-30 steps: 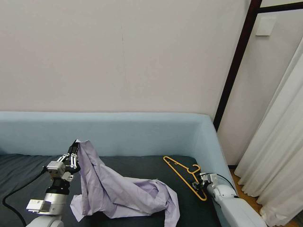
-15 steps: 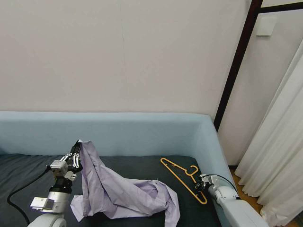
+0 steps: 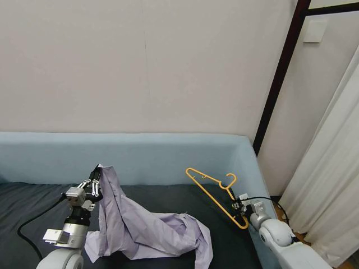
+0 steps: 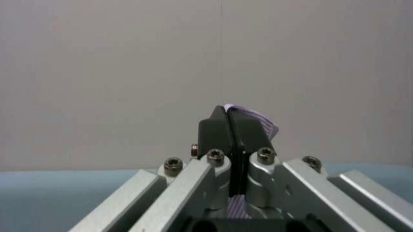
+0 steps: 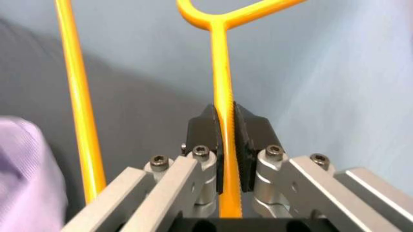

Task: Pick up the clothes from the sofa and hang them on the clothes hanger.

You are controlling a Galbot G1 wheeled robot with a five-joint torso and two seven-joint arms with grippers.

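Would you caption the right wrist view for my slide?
Right end effector clamps an orange hanger over the sofa.

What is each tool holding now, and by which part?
Left tool: shut on a raised fold of the lilac shirt. Right tool: shut on the orange hanger, at its shoulder bar just below the hook.

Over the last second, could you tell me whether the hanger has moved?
Yes. The hanger, shut in the right gripper, has risen from the seat; its top now overlaps the sofa back.
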